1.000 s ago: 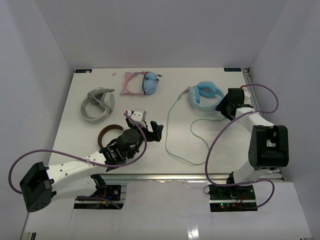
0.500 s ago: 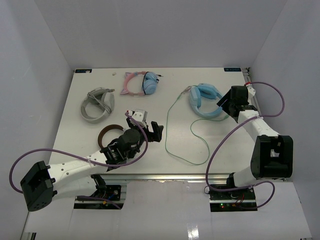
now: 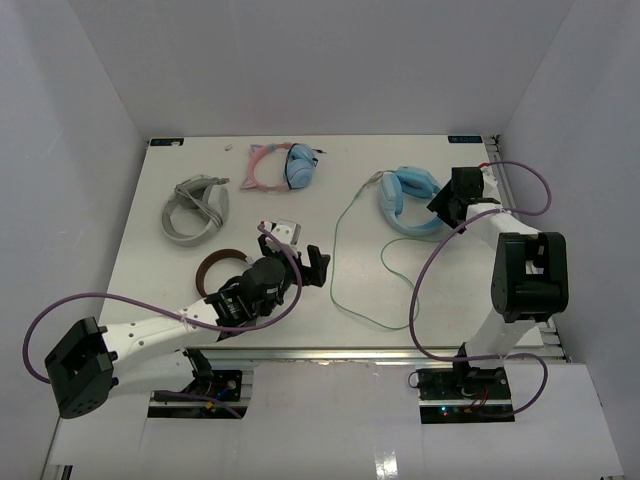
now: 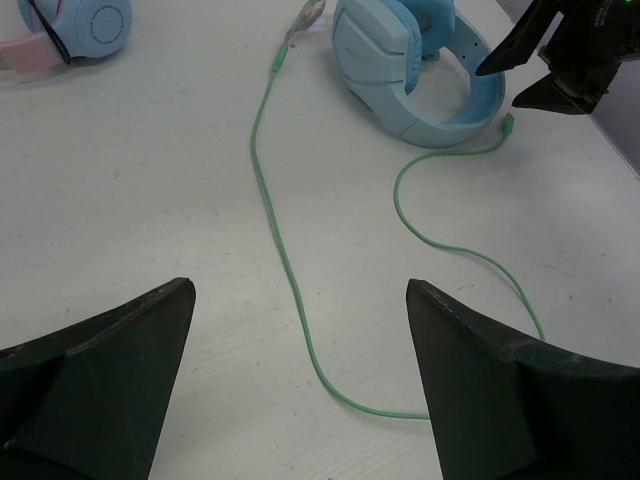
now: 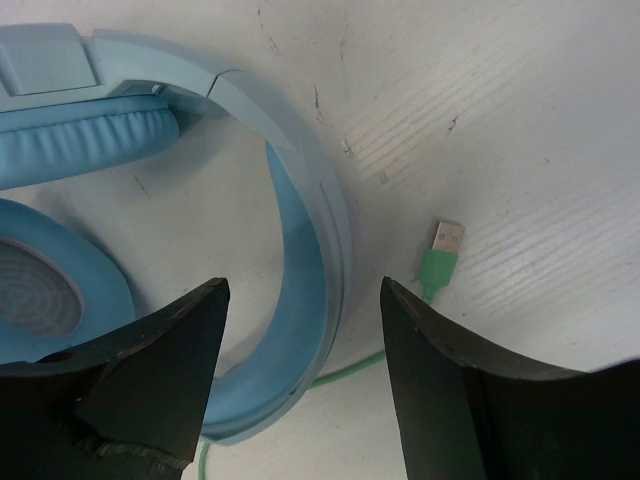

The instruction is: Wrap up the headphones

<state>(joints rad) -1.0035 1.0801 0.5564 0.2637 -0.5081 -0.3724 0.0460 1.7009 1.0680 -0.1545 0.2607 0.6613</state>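
White worktop [image 3: 400,160], seen from above. The left gripper [image 3: 312,265] hangs near the middle, jaws spread wide and empty, with the headphones [image 3: 408,198] well apart toward its 1 o'clock. The right gripper [image 3: 447,205] sits just beside the headphones at their 3 o'clock. Its jaws are wide open and grasp nothing, and the wrist view shows the blue headband lying between its fingers [image 5: 150,380]. The headphones lie flat at the worktop's 2 o'clock region, with the grey pair [image 3: 195,208] and the pink cat-ear pair [image 3: 280,167] well apart at 10 and 11 o'clock. The pale green cable [image 3: 335,255] leaves the headphones at 10 o'clock, runs toward 6 o'clock, then loops back. Its plug [image 5: 443,245] rests just beside the headband.
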